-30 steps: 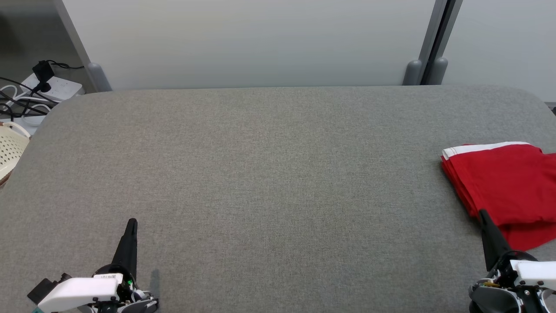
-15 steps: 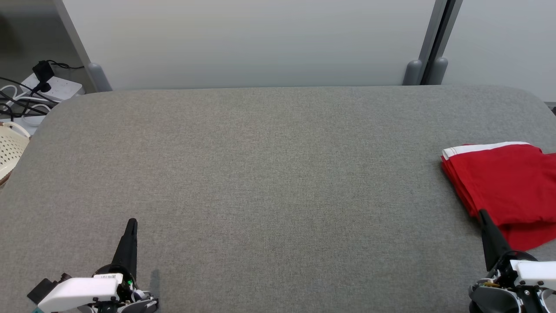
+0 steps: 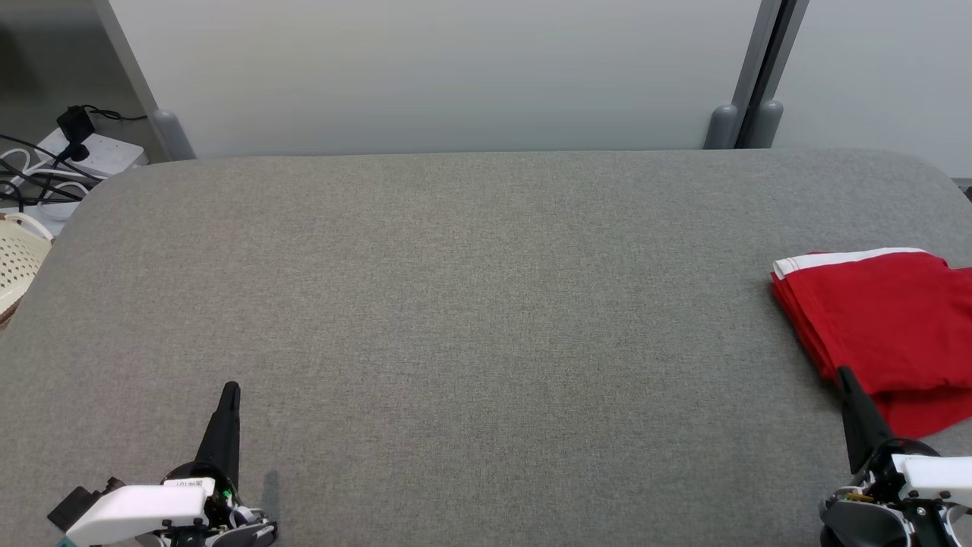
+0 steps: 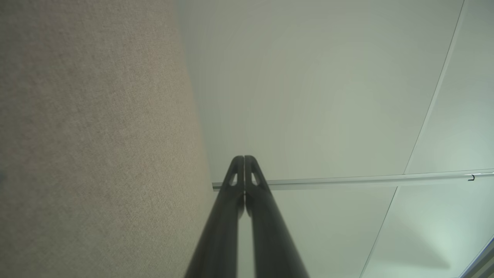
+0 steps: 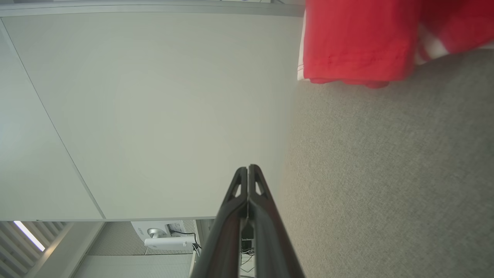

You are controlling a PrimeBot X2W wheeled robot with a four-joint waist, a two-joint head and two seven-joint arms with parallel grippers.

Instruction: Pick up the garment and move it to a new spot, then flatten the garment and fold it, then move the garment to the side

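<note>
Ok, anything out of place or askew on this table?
Nothing much stands out. The red garment lies folded at the right side of the table; the fold is slightly uneven, a lower layer poking out at its near edge. The left gripper and right gripper are shut and hold nothing.

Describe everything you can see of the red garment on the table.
The red garment is soft cloth with a white band along its far edge, folded into a flat stack whose layered edges show on its left. It lies on the grey fabric table at the robot's right, cut off by the head view's border. The right pincer points toward its near corner, with a gap between them in the right wrist view.
</note>
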